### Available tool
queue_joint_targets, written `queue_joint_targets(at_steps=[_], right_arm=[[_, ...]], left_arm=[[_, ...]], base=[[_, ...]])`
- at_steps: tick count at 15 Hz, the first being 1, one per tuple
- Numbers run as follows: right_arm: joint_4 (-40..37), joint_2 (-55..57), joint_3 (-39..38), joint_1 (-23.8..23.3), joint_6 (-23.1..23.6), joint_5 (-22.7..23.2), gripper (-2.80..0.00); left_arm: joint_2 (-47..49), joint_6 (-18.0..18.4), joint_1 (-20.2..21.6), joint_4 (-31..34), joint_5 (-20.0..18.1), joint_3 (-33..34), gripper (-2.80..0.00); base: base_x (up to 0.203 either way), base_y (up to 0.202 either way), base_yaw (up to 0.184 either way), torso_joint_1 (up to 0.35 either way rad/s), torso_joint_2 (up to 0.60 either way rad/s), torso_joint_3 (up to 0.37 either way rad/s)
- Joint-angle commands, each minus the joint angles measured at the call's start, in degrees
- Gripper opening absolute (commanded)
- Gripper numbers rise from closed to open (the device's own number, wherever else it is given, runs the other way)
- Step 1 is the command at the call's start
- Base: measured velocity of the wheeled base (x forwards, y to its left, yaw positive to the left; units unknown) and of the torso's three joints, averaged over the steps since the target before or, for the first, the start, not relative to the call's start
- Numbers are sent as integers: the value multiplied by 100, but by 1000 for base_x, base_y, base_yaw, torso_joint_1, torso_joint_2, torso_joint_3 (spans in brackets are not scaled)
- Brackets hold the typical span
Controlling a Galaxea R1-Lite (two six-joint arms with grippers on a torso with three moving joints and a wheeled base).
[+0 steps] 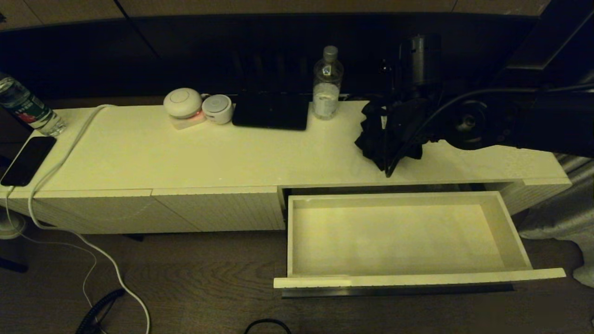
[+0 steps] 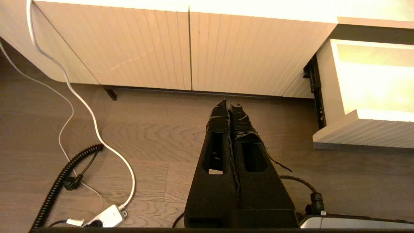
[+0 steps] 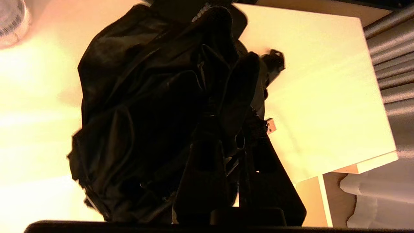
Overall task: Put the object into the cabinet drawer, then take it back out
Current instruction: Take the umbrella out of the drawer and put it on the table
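The cabinet drawer (image 1: 516, 234) is pulled out at the right, its white inside bare and its dark handle strip (image 1: 399, 291) along the front. Its ribbed front also shows in the left wrist view (image 2: 365, 131). A black crumpled fabric object (image 1: 378, 134) lies on the cabinet top just behind the drawer. In the right wrist view the object (image 3: 139, 106) fills the middle, with my right gripper (image 3: 233, 122) opening to let it go. My left gripper (image 2: 230, 105) is shut with nothing in it, low over the floor before the ribbed panels, out of the head view.
On the cabinet top (image 1: 185, 157) stand a water bottle (image 1: 327, 83), a black flat box (image 1: 270, 111), two white round devices (image 1: 183, 103), a phone (image 1: 28, 160) and a white cable (image 1: 69, 153). A grey curtain (image 1: 557, 218) hangs right of the drawer. Cables (image 2: 64, 174) lie on the floor.
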State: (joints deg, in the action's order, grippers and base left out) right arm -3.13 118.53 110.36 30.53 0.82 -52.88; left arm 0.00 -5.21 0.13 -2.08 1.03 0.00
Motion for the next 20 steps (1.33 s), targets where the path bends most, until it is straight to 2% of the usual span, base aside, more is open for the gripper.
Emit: queue_joint_targets(at_steps=[1, 6, 9, 18, 19, 20], right_arm=[[8, 192, 14, -66, -71, -37, 0], [-3, 197, 17, -98, -299, -47, 0], [-11, -389, -310, 62, -347, -76, 0], [210, -2349, -4088, 436, -385, 29, 0], [185, -2410, -4358, 437, -528, 51, 0], [28, -2420, -4446, 438, -903, 92, 0]], left_arm=[[-9, -7, 4, -2, 2, 0, -280], [-9, -7, 4, -2, 2, 0, -280], [-9, -7, 4, -2, 2, 0, -280], [-9, -7, 4, -2, 2, 0, -280], [-9, -7, 4, -2, 2, 0, -280], [-9, -7, 4, -2, 2, 0, -280]], base=[[0, 0, 0, 0, 0, 0], [0, 0, 0, 0, 0, 0], [0, 0, 0, 0, 0, 0], [0, 0, 0, 0, 0, 0], [0, 0, 0, 0, 0, 0], [0, 0, 0, 0, 0, 0]])
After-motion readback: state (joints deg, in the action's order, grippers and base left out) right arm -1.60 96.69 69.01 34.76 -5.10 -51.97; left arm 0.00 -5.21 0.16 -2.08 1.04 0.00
